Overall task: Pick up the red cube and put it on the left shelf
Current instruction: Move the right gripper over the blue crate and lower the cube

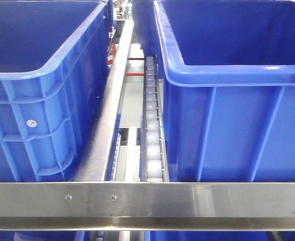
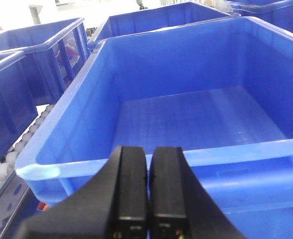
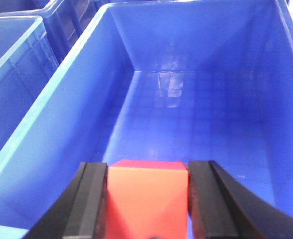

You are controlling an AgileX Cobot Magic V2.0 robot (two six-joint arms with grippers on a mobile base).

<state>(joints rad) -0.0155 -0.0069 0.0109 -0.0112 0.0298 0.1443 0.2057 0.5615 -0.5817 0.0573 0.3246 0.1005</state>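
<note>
right gripper [image 3: 147,199] clamps the red cube [image 3: 147,191] above a blue crate [image 3: 47,124] of the left shelf [image 1: 147,203], prob. for drop; left gripper [image 2: 149,186] closed, empty.

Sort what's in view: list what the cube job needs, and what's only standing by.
Needed:
red cube, clamped in the right pincer
shelf front rail
blue crate under the cube

Standing by:
left pincer, shut and empty
roller track
neighbouring crate
</note>
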